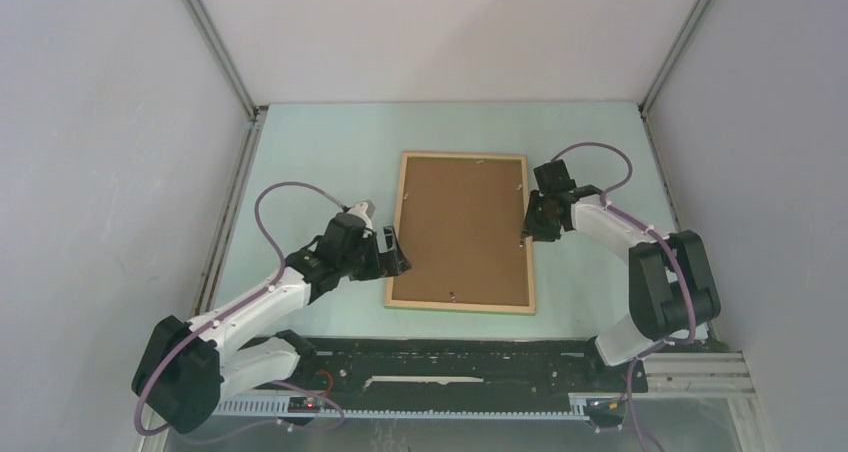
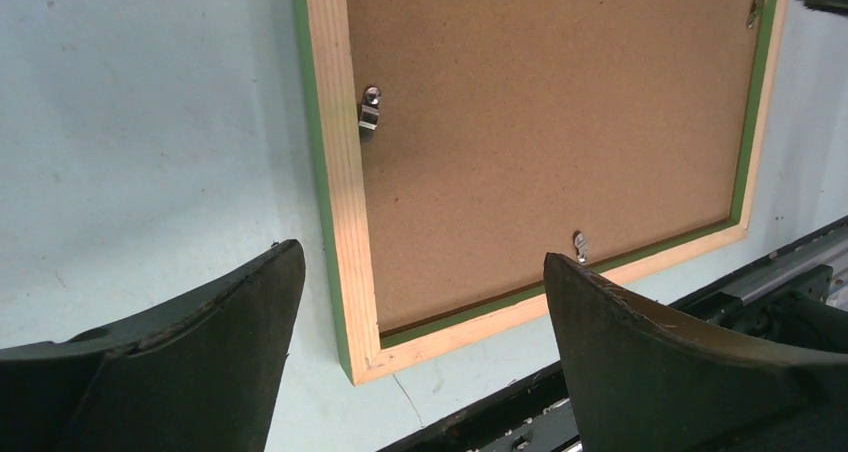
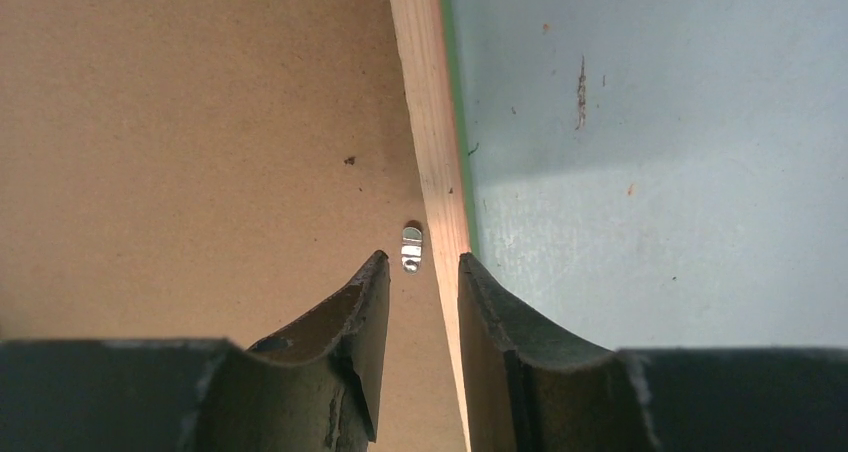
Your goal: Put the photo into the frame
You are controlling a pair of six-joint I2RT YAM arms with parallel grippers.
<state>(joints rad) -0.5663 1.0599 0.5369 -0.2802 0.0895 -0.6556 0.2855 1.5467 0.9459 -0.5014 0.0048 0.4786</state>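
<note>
Brown backing board lies inside the frame, which rests flat mid-table with its wood face up. The wrist views show the green inner edge and the small metal tabs. Right gripper is slightly parted over one tab at the right rail, holding nothing. Left gripper is spread wide above the near-left corner. A black rail runs along the near edge.

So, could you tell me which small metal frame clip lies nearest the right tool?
The small silver clip beside the light wooden frame's right rail, the only one just ahead of the right tool's tips.
</note>
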